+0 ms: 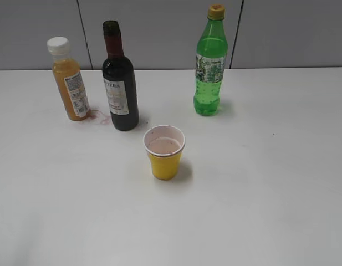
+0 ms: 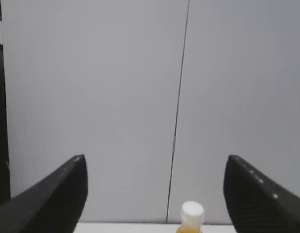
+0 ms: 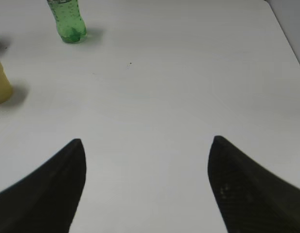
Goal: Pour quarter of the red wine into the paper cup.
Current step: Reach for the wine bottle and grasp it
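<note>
The red wine bottle (image 1: 118,80) stands upright and uncapped at the back left of the white table, dark glass with a white label. The yellow paper cup (image 1: 164,152) stands in front of it, to its right; its white inside looks faintly pink. The cup's edge also shows in the right wrist view (image 3: 0,83). Neither gripper shows in the exterior view. My left gripper (image 2: 154,160) is open and empty, facing the grey wall. My right gripper (image 3: 146,143) is open and empty above bare table.
An orange juice bottle (image 1: 69,79) with a white cap stands left of the wine, beside a reddish stain (image 1: 100,116); its cap shows in the left wrist view (image 2: 192,214). A green soda bottle (image 1: 210,62) with a yellow cap stands at the back right, also in the right wrist view (image 3: 67,20).
</note>
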